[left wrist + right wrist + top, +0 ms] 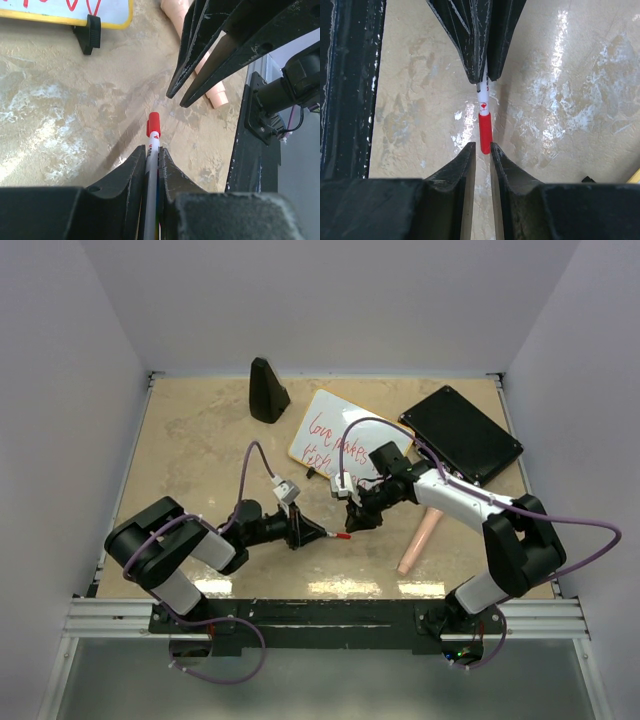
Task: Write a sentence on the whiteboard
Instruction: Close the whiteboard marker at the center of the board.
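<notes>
Clamping a white marker [151, 165] just below its red cap [153, 124], the left gripper [151, 150] sits to the near side of the whiteboard [345, 410], its fingers [131, 167] pressed against the barrel. The right gripper [481, 147] faces it nose to nose, also on the whiteboard's near side. Its fingers [460, 170] stand narrowly apart with the cap's end at the mouth of the gap; whether they touch it I cannot tell.

The whiteboard sits askew to the edges of the bench [200, 440], its near yellow rim and one black foot [90, 34] apart from the cap. The sentence [335, 438], two red lines, runs along its left part.

A flat black case [460, 435] lies just beside the whiteboard's right corner, a black cone [267, 390] is near its far left, and a pink tube [418, 538] lies to its near right. Bare bench stretches to the whiteboard's left.
</notes>
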Robot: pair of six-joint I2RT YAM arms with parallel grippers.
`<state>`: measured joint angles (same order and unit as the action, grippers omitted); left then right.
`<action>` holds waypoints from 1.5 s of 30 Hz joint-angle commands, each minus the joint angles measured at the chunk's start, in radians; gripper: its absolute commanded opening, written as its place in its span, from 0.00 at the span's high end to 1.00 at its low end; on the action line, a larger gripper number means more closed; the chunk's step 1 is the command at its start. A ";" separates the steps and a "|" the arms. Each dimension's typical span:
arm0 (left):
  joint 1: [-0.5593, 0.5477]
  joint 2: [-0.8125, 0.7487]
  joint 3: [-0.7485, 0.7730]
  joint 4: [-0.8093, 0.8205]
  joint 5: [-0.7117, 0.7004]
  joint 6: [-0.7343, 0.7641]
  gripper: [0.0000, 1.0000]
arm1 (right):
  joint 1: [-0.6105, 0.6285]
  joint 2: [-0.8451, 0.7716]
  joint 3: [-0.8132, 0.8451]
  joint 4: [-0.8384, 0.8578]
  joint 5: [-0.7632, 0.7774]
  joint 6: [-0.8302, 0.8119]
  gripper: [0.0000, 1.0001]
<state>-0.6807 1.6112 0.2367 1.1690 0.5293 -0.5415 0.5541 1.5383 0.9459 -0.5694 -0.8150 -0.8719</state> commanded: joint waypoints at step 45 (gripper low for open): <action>0.023 0.035 0.006 0.271 0.020 -0.084 1.00 | 0.050 0.112 0.039 0.055 0.088 -0.012 0.70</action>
<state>-0.6636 1.6379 0.2367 1.2663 0.5396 -0.6205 0.5919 1.6489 0.9726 -0.5320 -0.7319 -0.8974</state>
